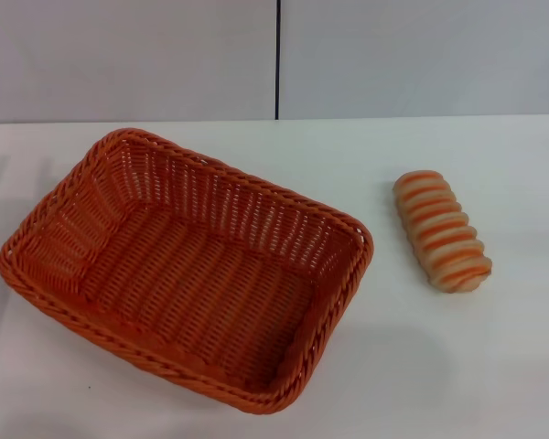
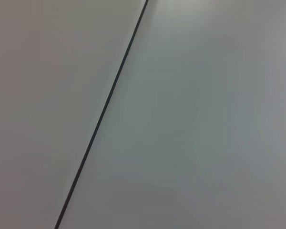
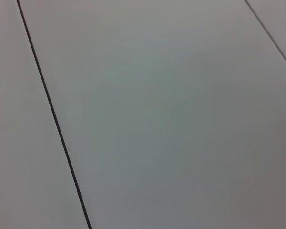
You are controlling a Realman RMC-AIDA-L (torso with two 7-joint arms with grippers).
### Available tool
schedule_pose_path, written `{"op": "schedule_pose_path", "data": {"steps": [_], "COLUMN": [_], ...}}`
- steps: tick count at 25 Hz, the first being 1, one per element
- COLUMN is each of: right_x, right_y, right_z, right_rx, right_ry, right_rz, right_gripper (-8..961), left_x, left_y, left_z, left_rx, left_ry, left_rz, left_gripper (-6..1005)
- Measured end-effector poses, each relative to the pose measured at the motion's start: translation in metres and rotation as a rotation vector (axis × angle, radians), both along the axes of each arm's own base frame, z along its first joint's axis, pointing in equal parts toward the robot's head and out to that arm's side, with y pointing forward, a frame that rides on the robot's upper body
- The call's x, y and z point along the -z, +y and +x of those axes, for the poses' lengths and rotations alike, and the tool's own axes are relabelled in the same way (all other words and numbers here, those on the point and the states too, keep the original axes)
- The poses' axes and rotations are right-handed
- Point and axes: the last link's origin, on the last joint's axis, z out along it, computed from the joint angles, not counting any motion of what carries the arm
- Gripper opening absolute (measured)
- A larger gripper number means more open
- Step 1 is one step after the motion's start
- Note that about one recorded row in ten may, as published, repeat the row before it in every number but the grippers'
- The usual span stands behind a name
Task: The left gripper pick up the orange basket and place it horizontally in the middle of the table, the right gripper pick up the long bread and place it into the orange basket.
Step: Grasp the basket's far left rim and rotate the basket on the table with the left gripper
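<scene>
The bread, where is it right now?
In the head view, the bread lies on the table at the robot's right, apart from the basket.

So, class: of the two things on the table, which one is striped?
The long bread, right of the orange basket: orange-brown bands cross its pale top.

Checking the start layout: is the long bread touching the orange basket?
Apart. The head view shows bare white table between the long bread and the orange basket; the bread lies on the basket's right.
</scene>
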Motion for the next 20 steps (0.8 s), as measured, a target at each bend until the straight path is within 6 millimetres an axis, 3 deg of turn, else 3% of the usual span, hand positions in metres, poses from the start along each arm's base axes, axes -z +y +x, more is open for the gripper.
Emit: {"op": "schedule_pose_path", "data": {"steps": [14,18,20], "right_x": [0.001,0.0,0.0], "right_y": [0.001,0.002,0.002], "right_z": [0.001,0.001,0.001], "right_rx": [0.009,0.008,0.008], "right_ry": [0.008,0.007,0.007], "right_rz": [-0.002,-0.001,-0.001], "right_gripper": [779,776,775], "left_x": [-0.003,-0.024,-0.024], "left_y": [-0.002,0.004,0.004], "left_z": [-0.004,-0.007,-0.007], "left_rx": [0.017,0.129,0.129], "left_ry": [-0.044,-0.089,-0.089], "left_rz": [-0.037,-0.144,-0.144], "left_gripper": [620,617,615]}}
